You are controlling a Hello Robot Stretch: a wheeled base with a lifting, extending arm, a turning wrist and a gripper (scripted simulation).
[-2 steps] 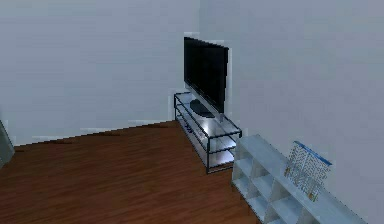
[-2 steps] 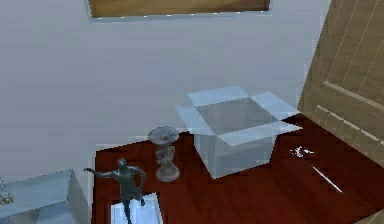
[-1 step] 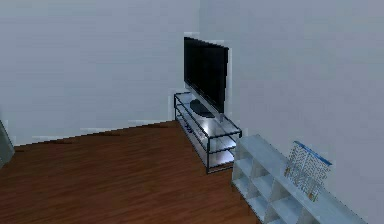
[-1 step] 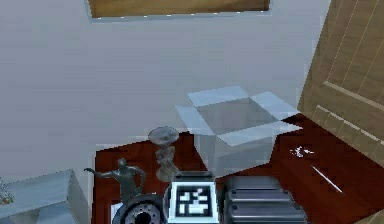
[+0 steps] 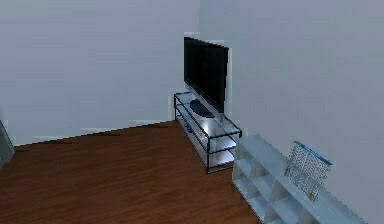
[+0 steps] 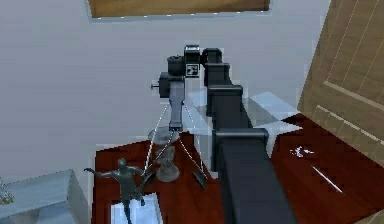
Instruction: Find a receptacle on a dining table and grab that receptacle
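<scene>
The arm (image 6: 235, 130) stands as a dark square bar rising from the bottom edge of the arm side view, just right of the middle, and ends near the top beside two small white squares. Left of those the gripper (image 6: 172, 150) hangs down over a dark reddish table (image 6: 330, 160) that fills the lower half of the frame. Its thin fingers (image 6: 152, 160) splay towards the tabletop. Right at them, in the lower middle, a grey footed thing (image 6: 168, 173) with a round base and a short stem stands on the table. It is too small for me to tell whether it is a receptacle. The gripper holds nothing.

Lower left of it a dark statue (image 6: 125, 180) of a figure stands on a pale base. A wooden door (image 6: 350, 80) takes up the right edge, and a wooden picture frame (image 6: 180, 7) runs along the top.

In the forward view a television (image 5: 206, 70) sits right of centre on a glass stand (image 5: 208, 130) over the wood floor (image 5: 100, 175). At the lower right a wire basket (image 5: 308, 165) stands on a pale shelf unit (image 5: 270, 180).
</scene>
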